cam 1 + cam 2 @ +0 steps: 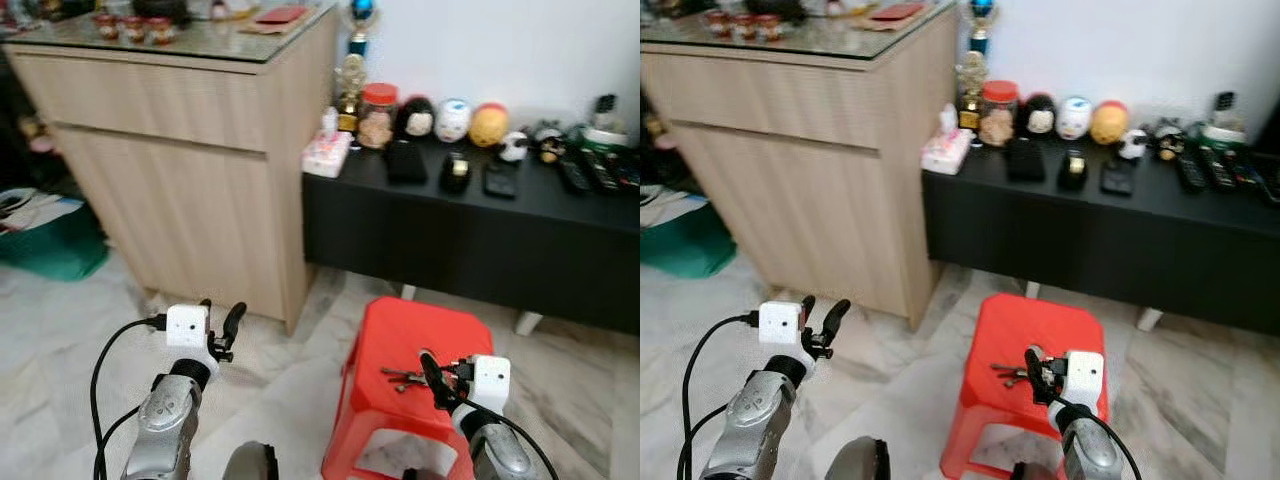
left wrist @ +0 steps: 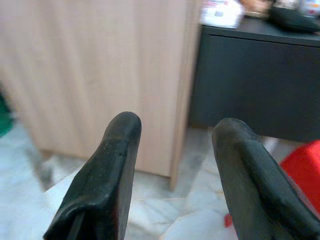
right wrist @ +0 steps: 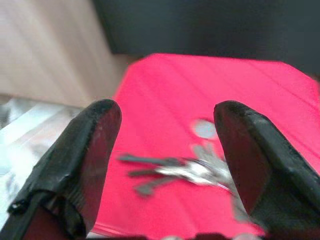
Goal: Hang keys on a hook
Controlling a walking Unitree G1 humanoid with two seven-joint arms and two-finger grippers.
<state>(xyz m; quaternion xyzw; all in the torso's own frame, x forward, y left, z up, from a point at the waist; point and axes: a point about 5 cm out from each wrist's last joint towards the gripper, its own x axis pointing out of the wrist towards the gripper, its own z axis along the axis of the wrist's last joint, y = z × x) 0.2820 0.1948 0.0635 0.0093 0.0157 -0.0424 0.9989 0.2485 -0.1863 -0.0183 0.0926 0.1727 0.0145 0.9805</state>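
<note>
The keys [image 3: 185, 170] lie on top of the red stool [image 1: 400, 330], just ahead of the right gripper [image 3: 165, 150], whose fingers stand wide apart above them; their long axis runs crosswise to the fingers. The left gripper [image 1: 222, 325], also wide open, hovers well off over the floor [image 1: 60, 340] near the wooden cabinet [image 1: 190, 160], so the right arm is nearer, with open room around the keys.

Shiny metal keys [image 3: 187, 170]; glossy red plastic stool [image 1: 400, 340]; matt wood-grain cabinet [image 1: 190, 180]; polished marble floor [image 1: 60, 330].
</note>
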